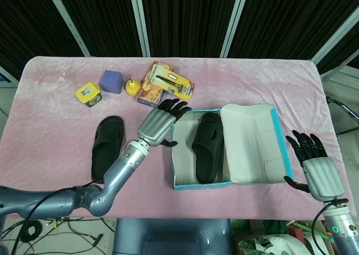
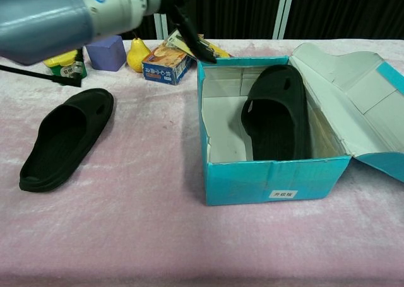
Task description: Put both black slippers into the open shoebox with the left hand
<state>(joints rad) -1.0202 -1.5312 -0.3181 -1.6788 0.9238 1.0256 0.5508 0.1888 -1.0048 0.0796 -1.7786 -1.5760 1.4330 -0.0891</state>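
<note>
One black slipper (image 1: 207,147) (image 2: 276,118) lies inside the open teal shoebox (image 1: 178,176) (image 2: 274,180), leaning against its right side. The other black slipper (image 1: 107,148) (image 2: 64,136) lies flat on the pink cloth, left of the box. My left hand (image 1: 159,124) (image 2: 189,31) hovers above the box's left wall, fingers spread and holding nothing. My right hand (image 1: 315,165) stays at the table's near right corner, fingers apart and empty; the chest view does not show it.
Along the back stand a yellow tin (image 1: 88,93) (image 2: 63,58), a purple cube (image 1: 112,81) (image 2: 106,51), a yellow pear (image 1: 132,87) (image 2: 139,52) and an orange packet box (image 1: 160,84) (image 2: 165,62). The box lid (image 1: 249,143) (image 2: 353,91) lies open to the right.
</note>
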